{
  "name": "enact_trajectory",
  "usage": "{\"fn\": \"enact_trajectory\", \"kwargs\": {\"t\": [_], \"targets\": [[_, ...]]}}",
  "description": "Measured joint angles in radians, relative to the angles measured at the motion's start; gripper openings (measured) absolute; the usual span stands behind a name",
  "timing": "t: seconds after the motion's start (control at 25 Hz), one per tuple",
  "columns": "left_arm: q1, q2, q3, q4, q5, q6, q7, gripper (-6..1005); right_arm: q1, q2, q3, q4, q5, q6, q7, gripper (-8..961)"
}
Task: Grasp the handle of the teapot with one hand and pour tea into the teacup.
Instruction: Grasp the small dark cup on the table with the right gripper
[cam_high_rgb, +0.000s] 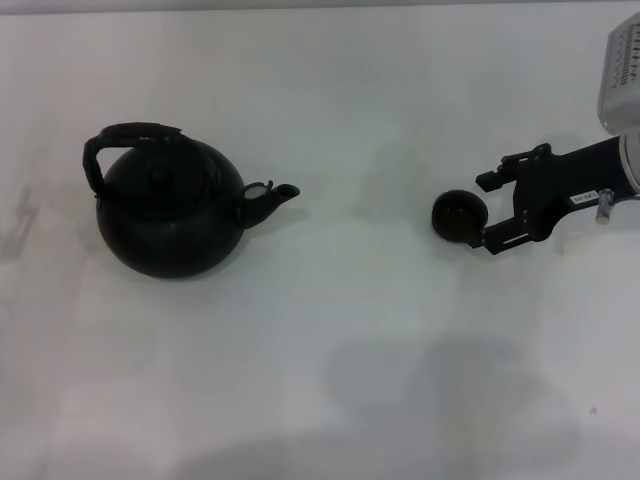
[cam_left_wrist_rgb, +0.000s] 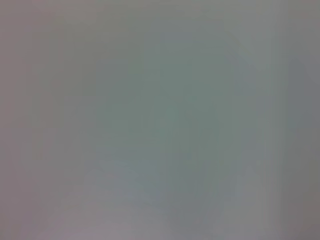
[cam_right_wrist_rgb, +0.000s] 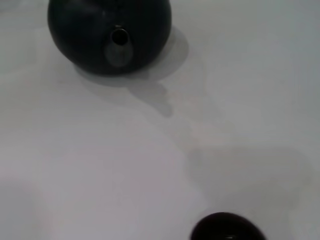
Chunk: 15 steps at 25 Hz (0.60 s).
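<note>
The large round black teapot (cam_high_rgb: 165, 215) stands at the left of the white table, its spout (cam_high_rgb: 275, 195) pointing right toward the teacup. Its thick black handle (cam_high_rgb: 135, 135) arches over the lid, and nothing holds it. The tiny black teacup (cam_high_rgb: 458, 216) sits at the right. My right gripper (cam_high_rgb: 487, 211) reaches in from the right edge, open, its two fingertips flanking the cup's right side; whether they touch it I cannot tell. The right wrist view shows the teapot (cam_right_wrist_rgb: 80, 35) spout-on and the teacup (cam_right_wrist_rgb: 227, 227) at the frame's edge. My left gripper is out of view; its wrist view is plain grey.
The white table (cam_high_rgb: 360, 120) lies bare between teapot and cup. A soft shadow falls on the table's near middle (cam_high_rgb: 450, 390). Part of my right arm's white housing (cam_high_rgb: 625, 70) shows at the upper right corner.
</note>
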Motion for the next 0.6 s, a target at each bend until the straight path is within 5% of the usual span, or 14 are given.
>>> {"fn": "enact_trajectory", "kwargs": {"t": [0.6], "targets": [[-0.006,0.0,-0.002,0.0,-0.002,-0.026,0.0,846,0.022,0.005,-0.04,0.011,0.016,0.011,0.013,865]]}}
